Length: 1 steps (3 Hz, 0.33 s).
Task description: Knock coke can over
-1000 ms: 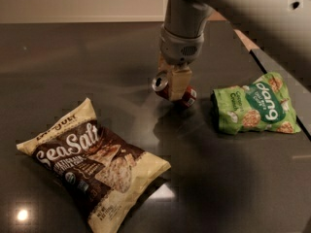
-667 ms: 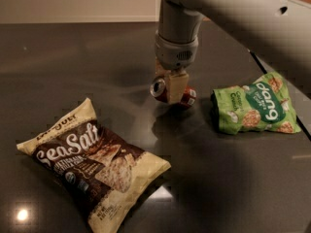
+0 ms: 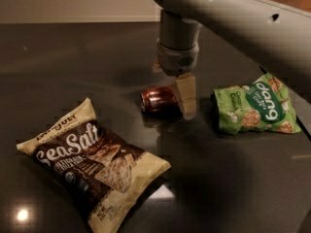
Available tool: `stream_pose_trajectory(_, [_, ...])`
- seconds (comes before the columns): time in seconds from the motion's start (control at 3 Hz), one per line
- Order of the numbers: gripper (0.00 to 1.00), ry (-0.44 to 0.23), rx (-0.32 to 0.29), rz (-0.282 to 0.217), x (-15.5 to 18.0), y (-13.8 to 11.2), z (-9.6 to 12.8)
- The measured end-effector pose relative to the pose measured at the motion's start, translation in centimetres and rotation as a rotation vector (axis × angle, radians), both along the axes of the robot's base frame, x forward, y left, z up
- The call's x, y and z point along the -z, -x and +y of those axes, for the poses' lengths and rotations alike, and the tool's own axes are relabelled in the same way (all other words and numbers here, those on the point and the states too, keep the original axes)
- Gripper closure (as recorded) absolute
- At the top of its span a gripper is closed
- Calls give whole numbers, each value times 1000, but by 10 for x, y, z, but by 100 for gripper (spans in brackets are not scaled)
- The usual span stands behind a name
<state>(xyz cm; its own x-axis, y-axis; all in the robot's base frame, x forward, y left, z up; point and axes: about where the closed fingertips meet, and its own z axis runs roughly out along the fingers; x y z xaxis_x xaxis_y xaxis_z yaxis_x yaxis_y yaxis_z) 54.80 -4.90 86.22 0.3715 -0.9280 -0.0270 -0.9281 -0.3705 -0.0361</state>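
Observation:
The coke can [image 3: 158,99] is a small dark red-brown can. It lies on its side on the dark tabletop [image 3: 97,57], with its silver end pointing left. My gripper [image 3: 184,100] hangs down from the grey arm [image 3: 228,13] and sits right against the can's right end. It does not hold the can.
A brown and cream Sea Salt snack bag [image 3: 92,161] lies at the front left. A green Dang snack bag [image 3: 252,105] lies to the right of the gripper. The table's right edge [image 3: 305,125] runs just past the green bag.
The can was held between the gripper's fingers. It now lies in plain view on its side at the gripper's left. The gripper has shifted slightly right and nearer.

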Motion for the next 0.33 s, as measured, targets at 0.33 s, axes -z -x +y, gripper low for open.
stream_pose_trajectory(0.33, [0, 0, 0, 0, 0, 0, 0])
